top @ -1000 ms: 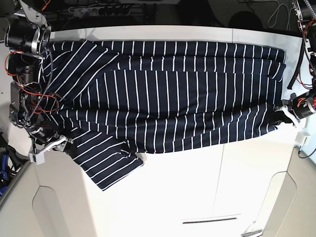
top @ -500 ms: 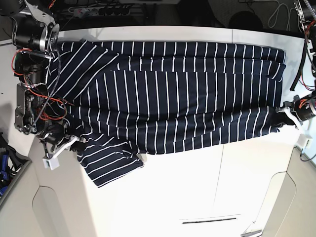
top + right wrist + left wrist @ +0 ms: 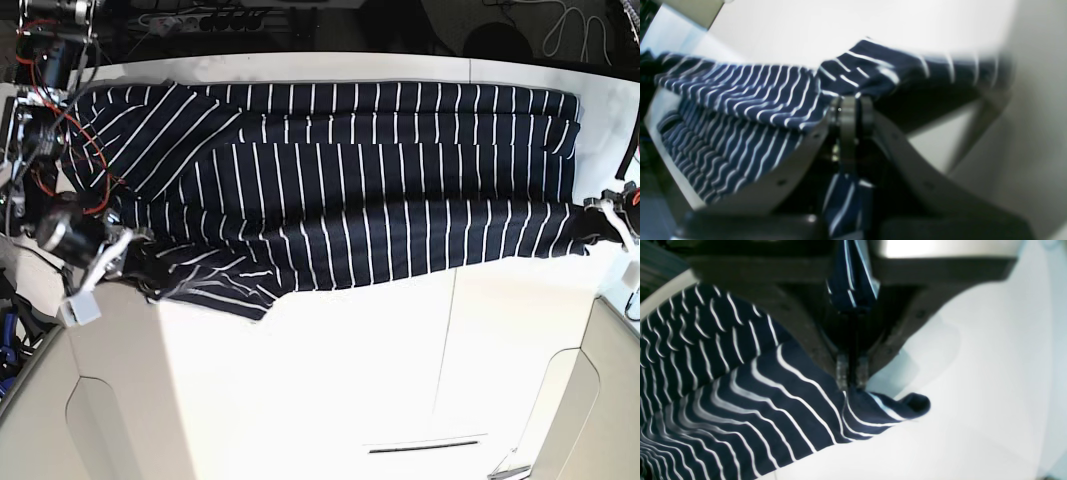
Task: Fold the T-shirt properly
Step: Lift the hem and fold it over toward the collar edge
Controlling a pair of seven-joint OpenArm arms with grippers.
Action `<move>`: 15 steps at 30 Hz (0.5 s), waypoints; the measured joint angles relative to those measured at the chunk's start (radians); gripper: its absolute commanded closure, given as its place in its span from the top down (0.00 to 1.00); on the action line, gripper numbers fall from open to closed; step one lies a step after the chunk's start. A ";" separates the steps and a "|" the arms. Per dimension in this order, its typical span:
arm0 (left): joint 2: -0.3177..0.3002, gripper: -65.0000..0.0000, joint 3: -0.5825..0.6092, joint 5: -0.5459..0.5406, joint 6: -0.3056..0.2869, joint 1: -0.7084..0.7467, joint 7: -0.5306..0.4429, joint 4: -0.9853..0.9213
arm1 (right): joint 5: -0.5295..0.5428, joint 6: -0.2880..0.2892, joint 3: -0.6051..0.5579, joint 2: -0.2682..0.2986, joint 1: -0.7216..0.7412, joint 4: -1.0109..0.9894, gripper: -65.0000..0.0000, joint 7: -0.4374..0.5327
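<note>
The T-shirt (image 3: 340, 190), dark navy with thin white stripes, lies spread lengthwise across the white table (image 3: 400, 360). My right gripper (image 3: 128, 252), at the left of the base view, is shut on the shirt's near left edge, by the bunched sleeve. In the right wrist view the gripper (image 3: 853, 100) pinches the striped fabric (image 3: 756, 96), which is lifted off the table. My left gripper (image 3: 600, 213), at the right of the base view, is shut on the shirt's near right corner. In the left wrist view the gripper (image 3: 851, 381) clamps the cloth (image 3: 740, 400) well above the table.
A power strip (image 3: 200, 20) and cables lie behind the table's back edge. Beige rounded panels (image 3: 100, 420) flank the front corners. A seam (image 3: 450, 340) runs down the tabletop. The right arm's wired body (image 3: 40, 140) stands beside the shirt's left end.
My right gripper has lifted the hanging sleeve up and back, so it no longer spreads over the front. My left gripper has risen a little, still holding the near right corner.
</note>
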 measured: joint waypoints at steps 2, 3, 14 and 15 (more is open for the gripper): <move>0.000 0.00 -0.032 -0.014 0.000 0.045 0.003 0.037 | 0.016 0.000 0.014 0.021 -0.053 0.065 0.00 0.000; 0.000 0.00 -0.050 -0.021 0.000 0.070 0.003 0.056 | 0.019 0.002 0.021 0.026 -0.078 0.098 0.00 -0.003; -0.002 0.00 -0.211 -0.072 -0.001 0.269 0.031 0.263 | 0.056 0.011 0.098 0.023 -0.285 0.336 0.00 -0.025; -0.002 0.00 -0.214 -0.072 -0.002 0.285 0.030 0.272 | 0.057 0.011 0.106 0.023 -0.299 0.354 0.00 -0.026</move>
